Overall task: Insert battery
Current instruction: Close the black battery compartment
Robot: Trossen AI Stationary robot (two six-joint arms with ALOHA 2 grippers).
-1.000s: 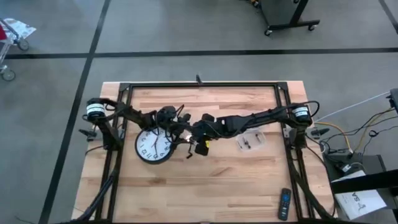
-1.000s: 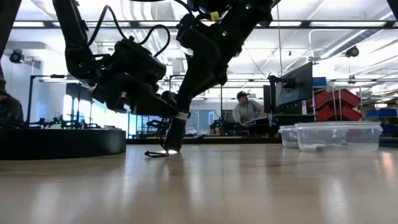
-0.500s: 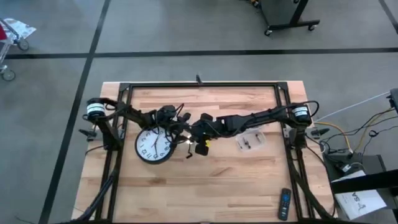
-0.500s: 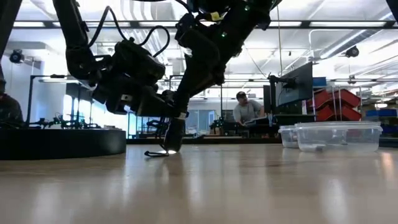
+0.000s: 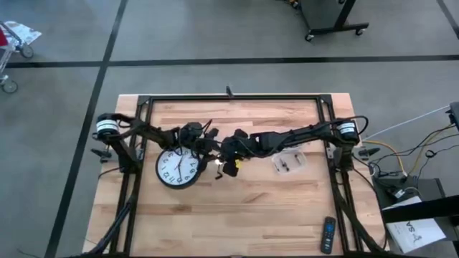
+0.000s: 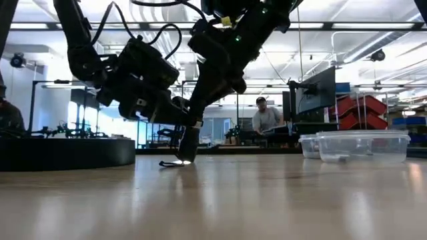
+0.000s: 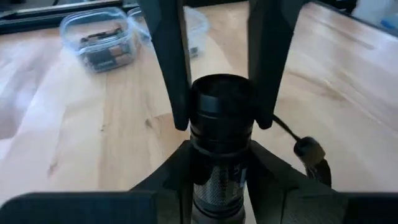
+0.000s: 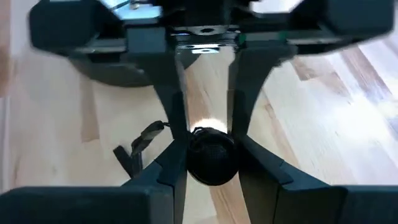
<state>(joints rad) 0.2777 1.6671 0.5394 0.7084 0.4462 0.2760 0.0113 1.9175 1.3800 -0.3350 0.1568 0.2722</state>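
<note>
1. On the left of the table [image 5: 244, 208] the wall clock [image 5: 176, 169] lies flat and has not moved.
2. My left gripper [image 7: 219, 155] stays clamped on the flashlight [image 7: 221, 134] just right of the clock. In the last second my left arm has lifted a little, while the flashlight tip has stayed down at the table, its lamp lit.
3. My right gripper [image 8: 207, 149] is closed on the same flashlight from the opposite side, by its rounded end. I judge that we are still working at the body; no battery is going in yet.
4. Further right, well apart, the clear plastic container [image 5: 289, 163] holds dark batteries [image 7: 102, 55], untouched. A second clear plastic container stands just beside it.
5. A remote control [image 5: 328, 234] lies near the right front corner.
</note>
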